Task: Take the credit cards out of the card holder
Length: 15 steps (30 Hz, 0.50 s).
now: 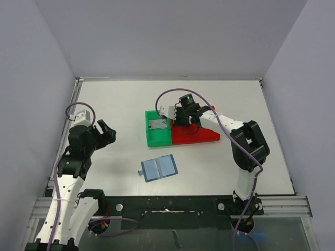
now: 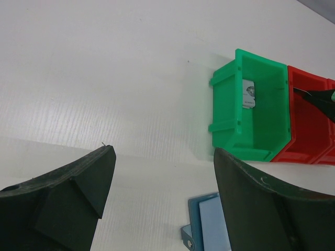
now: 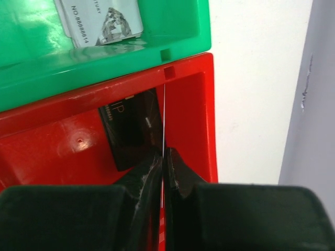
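The blue card holder point(image 1: 159, 168) lies open and flat on the table in front of the bins; its corner point(image 2: 209, 225) shows in the left wrist view. My right gripper point(image 3: 164, 152) is shut on a thin card point(image 3: 164, 117) seen edge-on, held upright over the red bin point(image 3: 52, 146). On that bin's floor lies a black card point(image 3: 131, 130). A grey card point(image 3: 99, 21) rests in the green bin point(image 3: 31, 68). My left gripper point(image 2: 162, 157) hangs open and holds nothing, left of the card holder and above the table.
The green bin point(image 1: 154, 138) and red bin point(image 1: 207, 137) stand side by side at mid-table, touching. White walls close in the table on three sides. The right arm point(image 1: 246, 146) reaches leftwards over the red bin.
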{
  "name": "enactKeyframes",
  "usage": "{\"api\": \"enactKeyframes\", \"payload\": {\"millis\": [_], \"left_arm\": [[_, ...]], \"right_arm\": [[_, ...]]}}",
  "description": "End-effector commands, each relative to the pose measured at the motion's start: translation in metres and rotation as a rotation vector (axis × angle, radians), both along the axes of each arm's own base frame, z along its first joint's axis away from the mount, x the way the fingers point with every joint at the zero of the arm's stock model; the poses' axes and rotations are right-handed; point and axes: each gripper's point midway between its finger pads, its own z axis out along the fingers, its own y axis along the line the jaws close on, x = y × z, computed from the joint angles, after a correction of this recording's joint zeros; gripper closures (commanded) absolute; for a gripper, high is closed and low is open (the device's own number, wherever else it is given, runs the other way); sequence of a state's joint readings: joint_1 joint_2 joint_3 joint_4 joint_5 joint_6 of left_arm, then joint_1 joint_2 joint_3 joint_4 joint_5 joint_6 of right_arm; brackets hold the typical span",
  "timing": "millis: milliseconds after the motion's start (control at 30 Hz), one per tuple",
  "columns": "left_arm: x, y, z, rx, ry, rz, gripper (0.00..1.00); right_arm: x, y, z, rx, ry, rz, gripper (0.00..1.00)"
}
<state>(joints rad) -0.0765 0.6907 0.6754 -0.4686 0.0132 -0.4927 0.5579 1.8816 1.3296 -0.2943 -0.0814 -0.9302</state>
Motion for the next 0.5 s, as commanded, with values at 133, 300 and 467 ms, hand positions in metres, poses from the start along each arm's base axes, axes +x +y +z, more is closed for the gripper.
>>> {"api": "enactKeyframes", "payload": {"millis": [133, 300, 467], "left_arm": [[0.007, 0.000, 0.018, 0.005, -0.080, -0.007, 0.25], [0.007, 0.000, 0.018, 0.005, -0.078, -0.008, 0.25], [0.007, 0.001, 0.018, 0.005, -0.081, -0.007, 0.25]], "right_arm": [[0.028, 0.010, 0.015, 0.006, -0.165, 0.026, 1.00], [0.027, 0.010, 0.002, -0.012, -0.148, 0.036, 0.97], [0.024, 0.009, -0.007, -0.020, -0.132, 0.041, 0.94]]}}
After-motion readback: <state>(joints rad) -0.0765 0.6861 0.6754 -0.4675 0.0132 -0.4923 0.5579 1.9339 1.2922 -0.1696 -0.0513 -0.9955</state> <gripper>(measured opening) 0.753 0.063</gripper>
